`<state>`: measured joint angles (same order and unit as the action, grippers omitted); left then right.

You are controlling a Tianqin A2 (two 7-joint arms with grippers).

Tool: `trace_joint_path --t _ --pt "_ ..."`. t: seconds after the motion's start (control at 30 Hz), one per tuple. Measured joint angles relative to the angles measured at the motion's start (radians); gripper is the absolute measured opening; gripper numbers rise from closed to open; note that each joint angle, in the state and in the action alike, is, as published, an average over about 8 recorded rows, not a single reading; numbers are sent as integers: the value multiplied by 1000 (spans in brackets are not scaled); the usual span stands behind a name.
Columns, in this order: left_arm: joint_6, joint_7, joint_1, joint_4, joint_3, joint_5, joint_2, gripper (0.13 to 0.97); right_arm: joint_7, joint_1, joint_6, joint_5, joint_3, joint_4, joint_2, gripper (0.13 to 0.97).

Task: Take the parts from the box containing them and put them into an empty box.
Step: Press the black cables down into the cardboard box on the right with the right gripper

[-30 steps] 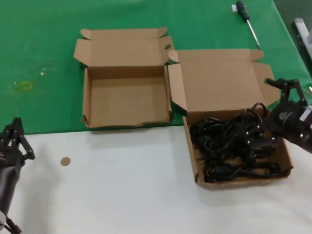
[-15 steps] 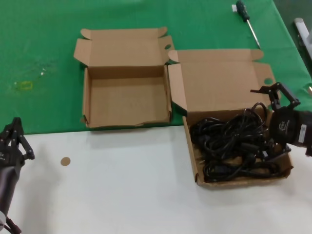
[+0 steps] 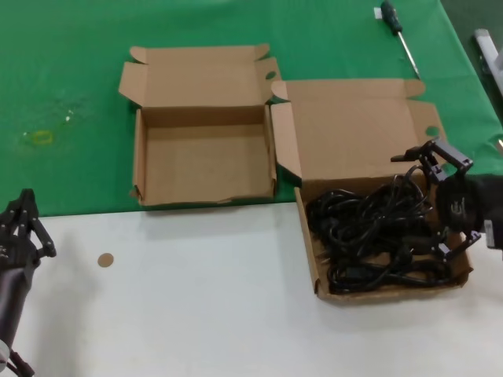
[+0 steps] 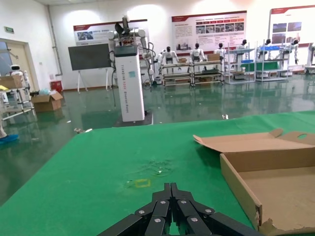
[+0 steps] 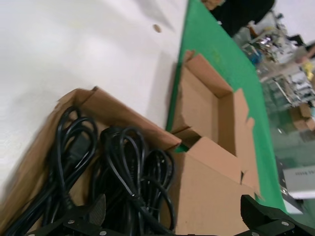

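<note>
The larger brown box (image 3: 357,141) at the right holds a tangle of black cables (image 3: 373,236); in the right wrist view the cables (image 5: 123,167) fill its tray. My right gripper (image 3: 422,204) is open over the box's right side, one finger near the lid and the other near the front corner, with cable loops between them but nothing gripped. That gripper (image 5: 177,216) straddles cables and lid. The empty box (image 3: 204,161) with a wavy front wall lies to the left, and its tray (image 4: 275,182) also shows in the left wrist view. My left gripper (image 3: 25,228) is parked shut at the near left.
A screwdriver (image 3: 399,31) lies on the green cloth at the back right, and a pale object (image 3: 487,47) sits at the right edge. A small brown disc (image 3: 104,260) rests on the white surface. A yellow mark (image 3: 39,137) is on the cloth at left.
My right gripper has moved left and lower over the cable box and turned, so its open fingers now span the cables. The left arm and both boxes have not moved.
</note>
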<state>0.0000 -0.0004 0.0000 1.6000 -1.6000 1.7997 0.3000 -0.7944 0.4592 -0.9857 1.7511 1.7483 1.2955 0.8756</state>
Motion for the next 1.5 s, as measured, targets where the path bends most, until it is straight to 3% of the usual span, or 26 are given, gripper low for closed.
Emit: trace_joint_path --t 0.57,0.87,1.13,1.27,1.5 --pt "0 0 0 0 0 0 0 152 -89 56 -30 -28 52 -54 -36 939" --pt "0 0 0 0 0 0 0 152 -124 77 -24 -40 65 -91 -54 840" --pt "0 0 0 0 0 0 0 152 -145 88 -16 -51 74 -118 -64 670" --pt "0 0 0 0 0 0 0 152 -154 89 -12 -56 78 -126 -68 670" --pt "0 0 0 0 0 0 0 152 -172 91 -6 -63 83 -140 -72 473"
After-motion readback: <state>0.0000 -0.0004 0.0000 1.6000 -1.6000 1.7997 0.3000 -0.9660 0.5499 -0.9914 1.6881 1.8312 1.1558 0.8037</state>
